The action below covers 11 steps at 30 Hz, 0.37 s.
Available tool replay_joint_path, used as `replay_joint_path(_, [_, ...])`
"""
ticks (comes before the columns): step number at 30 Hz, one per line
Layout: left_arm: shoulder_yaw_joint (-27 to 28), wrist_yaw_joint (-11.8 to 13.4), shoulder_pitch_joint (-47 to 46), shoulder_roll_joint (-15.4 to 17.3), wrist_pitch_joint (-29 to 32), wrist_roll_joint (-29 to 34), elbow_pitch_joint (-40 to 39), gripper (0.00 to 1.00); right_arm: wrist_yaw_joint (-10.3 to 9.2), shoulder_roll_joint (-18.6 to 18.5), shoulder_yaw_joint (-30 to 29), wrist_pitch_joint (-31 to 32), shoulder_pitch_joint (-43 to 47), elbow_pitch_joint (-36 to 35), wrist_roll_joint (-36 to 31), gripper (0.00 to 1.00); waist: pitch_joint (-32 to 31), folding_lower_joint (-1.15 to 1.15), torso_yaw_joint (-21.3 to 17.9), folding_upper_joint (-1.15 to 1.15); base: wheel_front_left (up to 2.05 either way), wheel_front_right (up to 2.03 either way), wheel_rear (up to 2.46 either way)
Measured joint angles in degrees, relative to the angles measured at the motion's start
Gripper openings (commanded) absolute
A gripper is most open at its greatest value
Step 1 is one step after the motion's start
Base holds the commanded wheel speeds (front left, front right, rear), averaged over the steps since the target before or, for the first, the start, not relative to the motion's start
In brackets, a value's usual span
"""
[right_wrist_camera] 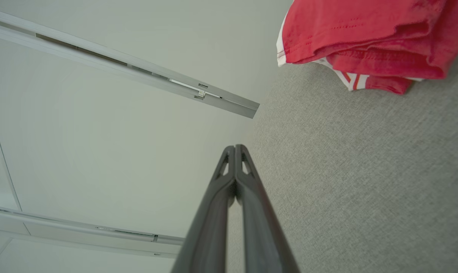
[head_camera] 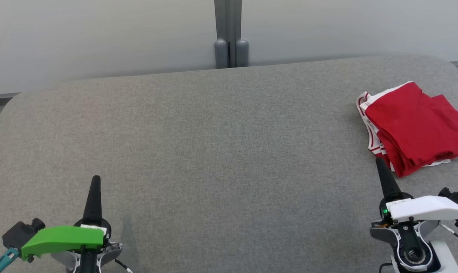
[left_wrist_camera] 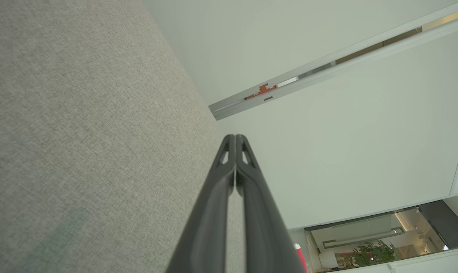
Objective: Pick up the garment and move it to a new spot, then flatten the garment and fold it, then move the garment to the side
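Note:
A red garment (head_camera: pixel 414 127) with white striped trim lies folded in a stack at the right edge of the grey fabric surface (head_camera: pixel 221 151). In the right wrist view the garment (right_wrist_camera: pixel 369 41) sits at the top right. My right gripper (head_camera: pixel 379 162) is shut and empty, its tip just in front of the garment's near corner, not touching it. The right gripper (right_wrist_camera: pixel 235 147) has its fingers pressed together. My left gripper (head_camera: pixel 95 178) rests shut and empty at the lower left, far from the garment. In its own view the left gripper (left_wrist_camera: pixel 235 136) shows its fingers pressed together.
The grey surface has rounded far corners and ends at a pale wall (head_camera: pixel 99 34). A grey post (head_camera: pixel 229 34) stands behind its far edge at the centre. The garment overhangs the view's right side.

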Motion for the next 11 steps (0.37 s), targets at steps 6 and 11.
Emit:
replay_joint_path(6, [0.56, -0.03, -0.05, 0.00, 0.73, -2.90, 0.29, 0.00, 0.00, -0.02, -0.32, 0.80, -0.01, 0.16, 3.10, 0.00, -0.18, 0.00, -0.03, 0.00, 0.00, 0.00, 0.00])
replay_joint_path(11, [1.02, -0.15, -0.18, 0.00, 1.53, -5.17, 0.54, 0.00, 0.00, -0.03, -0.58, 1.52, -0.02, 0.27, 5.48, 0.00, -0.32, 0.00, -0.05, 0.00, 0.00, 0.00, 0.00])
